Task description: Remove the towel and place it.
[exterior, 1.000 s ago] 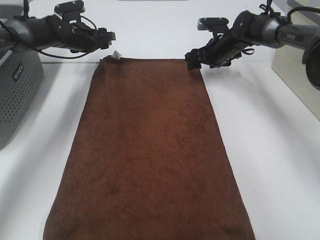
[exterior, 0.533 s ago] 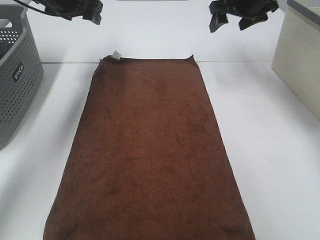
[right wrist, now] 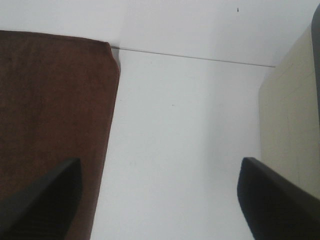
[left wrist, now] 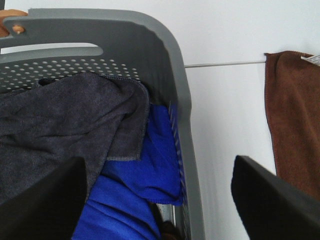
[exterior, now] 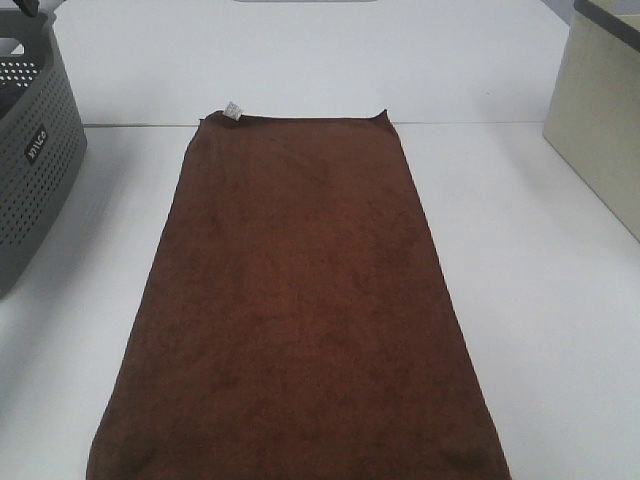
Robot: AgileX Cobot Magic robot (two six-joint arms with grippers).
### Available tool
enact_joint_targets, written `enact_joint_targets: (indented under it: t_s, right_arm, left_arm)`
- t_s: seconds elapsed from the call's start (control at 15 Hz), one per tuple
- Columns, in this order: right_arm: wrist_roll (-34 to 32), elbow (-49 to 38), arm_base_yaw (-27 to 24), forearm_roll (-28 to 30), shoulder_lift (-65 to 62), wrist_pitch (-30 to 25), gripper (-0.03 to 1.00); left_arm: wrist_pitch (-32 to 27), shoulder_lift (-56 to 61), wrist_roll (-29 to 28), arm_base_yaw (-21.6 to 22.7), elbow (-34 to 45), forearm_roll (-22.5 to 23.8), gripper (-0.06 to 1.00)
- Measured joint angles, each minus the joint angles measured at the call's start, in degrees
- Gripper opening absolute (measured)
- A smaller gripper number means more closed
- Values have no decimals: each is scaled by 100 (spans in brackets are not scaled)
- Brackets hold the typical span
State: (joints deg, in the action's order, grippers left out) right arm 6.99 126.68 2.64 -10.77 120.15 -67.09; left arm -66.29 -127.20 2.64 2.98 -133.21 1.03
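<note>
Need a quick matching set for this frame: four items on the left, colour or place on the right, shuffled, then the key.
Items:
1. towel
2. basket
3. box
4. white tag

Descriptions:
A. grey, perforated, on the left of the exterior view
B. at the towel's far left corner
C. dark brown, spread flat on the table
D. beige, on the right of the exterior view

Pairs: 1-C, 2-A, 3-D, 4-B

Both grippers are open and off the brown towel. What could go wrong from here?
1. The towel is long and lies flat on the white table; picked up by one corner, it would likely drag.
2. The grey basket already holds a dark grey towel and a blue cloth, so space may be tight.
3. The left gripper straddles the basket wall; descending could strike it.
</note>
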Motion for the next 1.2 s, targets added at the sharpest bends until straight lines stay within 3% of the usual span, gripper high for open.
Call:
enact_joint_targets:
  t_s: [0.33,0.6,0.8,1.2]
  right_arm:
    - [-120,-23,0,126,-315,-258,81]
    - [-126,-1335,0,149,-1564,-258,81]
    - [-132,-3226,0,160,-3254,-264,81]
    - [-166,-6371,0,166,-6400,120,81]
  left_arm:
    - [-298,80,69,6,0,-223,73]
    - [-309,796,-109,11,539,160,73]
    - [-264,2091,-229,11,2017,143,73]
    - [865,5340,-493,11,5775,155,73]
